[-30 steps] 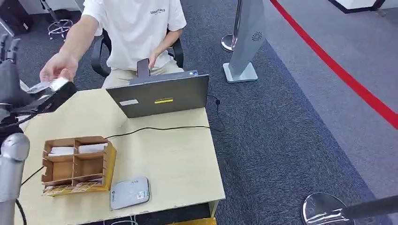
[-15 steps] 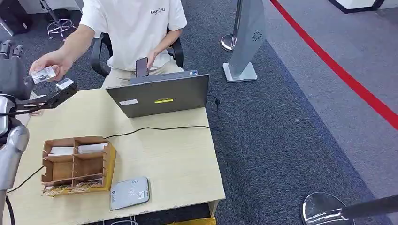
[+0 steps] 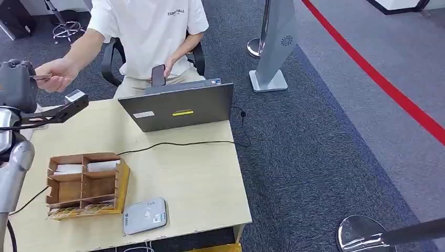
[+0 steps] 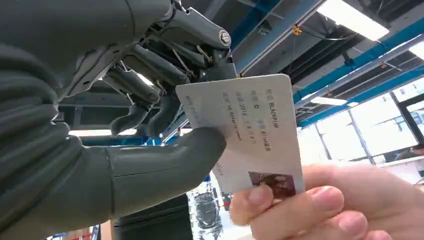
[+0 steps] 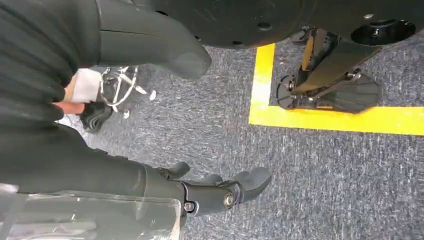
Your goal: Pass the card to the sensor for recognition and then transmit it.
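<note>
The left hand's fingers (image 4: 150, 85) curl over the back of the card (image 4: 245, 130) while its thick grey thumb presses the printed face, so the left hand (image 4: 115, 125) pinches the card by one short end. The far end of the card sits between the thumb and fingers of a person's hand (image 4: 320, 205), which touches it right beside the small photo printed there; both hands have hold of the card at once. In the head view this meeting lies beyond the far left corner of the table (image 3: 199, 178), with the person's hand (image 3: 55, 73) reaching over from a seated person in a white shirt. The card is a thin, flat, pale rectangle with rounded corners and lines of small dark print. The right hand (image 5: 220, 192) hangs above grey carpet beside a yellow floor line, its dark fingers loosely apart and holding nothing. The table top is light wood, smooth and rectangular. On it stands a brown cardboard organiser (image 3: 86, 184) split into compartments; the two far compartments each hold a white stack, the near ones look dark. Just in front lies the sensor (image 3: 145, 215), a flat grey rounded pad. A grey laptop (image 3: 178, 107) stands open at the far edge.
</note>
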